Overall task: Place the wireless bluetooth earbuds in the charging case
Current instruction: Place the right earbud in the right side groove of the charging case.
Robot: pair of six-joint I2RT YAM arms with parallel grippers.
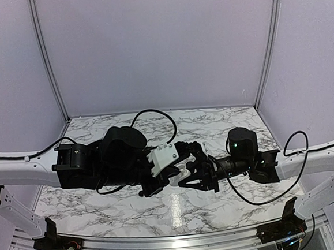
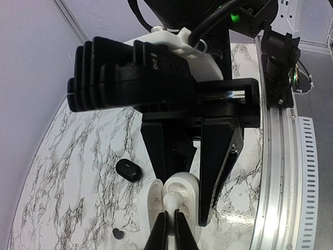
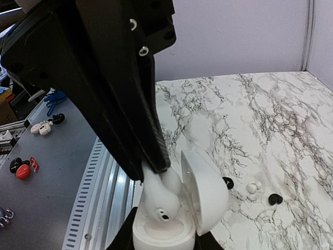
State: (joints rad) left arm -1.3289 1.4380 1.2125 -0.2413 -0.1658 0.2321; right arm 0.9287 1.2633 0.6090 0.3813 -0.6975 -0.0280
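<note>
Clenched on a small white rounded plastic earbud [image 3: 157, 200], the left claw [image 2: 170, 223] holds it at the mouth of the white oval charging case [image 3: 207, 195], which the right claw [image 1: 190, 173] grips lid-open above the near middle of the marble worktop [image 1: 231, 126], so the insertion probably runs at a slant.

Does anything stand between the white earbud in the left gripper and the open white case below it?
Nothing visible does. The left gripper holds the earbud right at the mouth of the case, which the right gripper holds; the lid is swung aside, clear of the way.
</note>
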